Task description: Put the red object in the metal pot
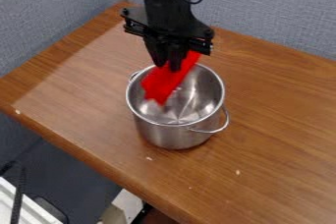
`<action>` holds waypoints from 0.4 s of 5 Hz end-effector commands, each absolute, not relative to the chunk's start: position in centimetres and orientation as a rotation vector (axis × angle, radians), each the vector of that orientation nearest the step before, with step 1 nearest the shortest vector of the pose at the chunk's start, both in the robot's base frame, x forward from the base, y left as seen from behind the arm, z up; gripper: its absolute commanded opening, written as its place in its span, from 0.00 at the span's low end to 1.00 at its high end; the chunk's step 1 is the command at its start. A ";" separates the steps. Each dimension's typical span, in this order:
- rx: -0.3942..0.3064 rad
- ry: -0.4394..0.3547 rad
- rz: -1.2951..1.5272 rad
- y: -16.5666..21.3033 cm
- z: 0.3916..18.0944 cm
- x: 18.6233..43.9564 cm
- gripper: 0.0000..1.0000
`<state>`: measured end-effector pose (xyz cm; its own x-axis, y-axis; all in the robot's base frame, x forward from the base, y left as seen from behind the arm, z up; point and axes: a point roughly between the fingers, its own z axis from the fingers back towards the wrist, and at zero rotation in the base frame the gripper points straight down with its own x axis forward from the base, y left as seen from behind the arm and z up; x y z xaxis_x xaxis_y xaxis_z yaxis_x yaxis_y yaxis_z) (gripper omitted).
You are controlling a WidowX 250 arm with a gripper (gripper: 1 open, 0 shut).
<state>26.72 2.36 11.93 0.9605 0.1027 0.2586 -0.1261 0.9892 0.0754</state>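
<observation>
Camera: gripper (171, 64) at 12 o'clock, holding red block (170, 81), block's lower end inside pot (175, 135).

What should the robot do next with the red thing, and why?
Probably let go of the red block and lift the gripper straight up. The block's lower end is already down inside the metal pot, while its top is up by the gripper's fingers, so it should drop in.
</observation>
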 end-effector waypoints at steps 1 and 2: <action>0.109 -0.299 0.063 2.1 13.3 28.1 0.00; 0.110 -0.272 0.114 2.6 12.3 27.4 1.00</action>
